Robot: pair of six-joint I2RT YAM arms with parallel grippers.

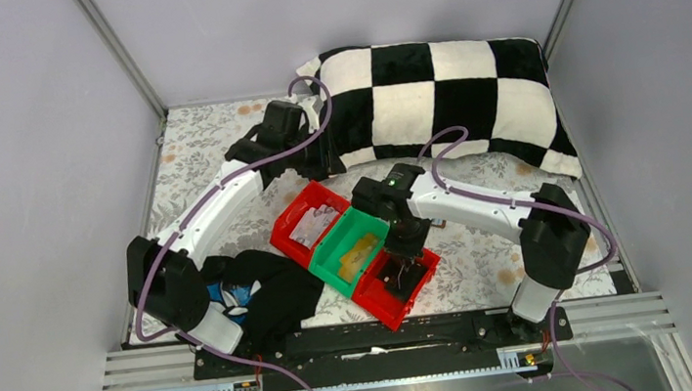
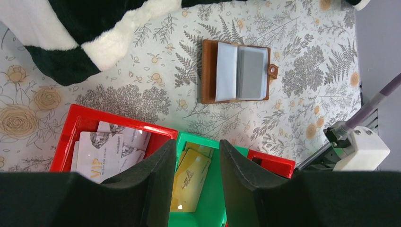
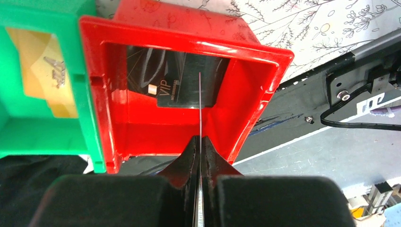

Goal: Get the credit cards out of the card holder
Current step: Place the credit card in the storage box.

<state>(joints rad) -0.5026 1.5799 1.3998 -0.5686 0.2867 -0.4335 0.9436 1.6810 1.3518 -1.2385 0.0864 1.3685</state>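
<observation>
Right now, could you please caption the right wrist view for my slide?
Right hand pinches a thin card edge-on above the red bin, where a black VIP card lies.

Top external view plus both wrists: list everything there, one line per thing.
card holder: one, reddish-brown, open on floral cloth.
green bin: one, middle.
red bins: two, flanking the green one.
credit cards: several; grey in the holder, silver and black in red bins, gold in green.
pillow: one, black-and-white checks, far side.
black cloth: one, by left base.
left fingers: black, open, near pillow.
right fingers: black, shut on thin card over red bin.
</observation>
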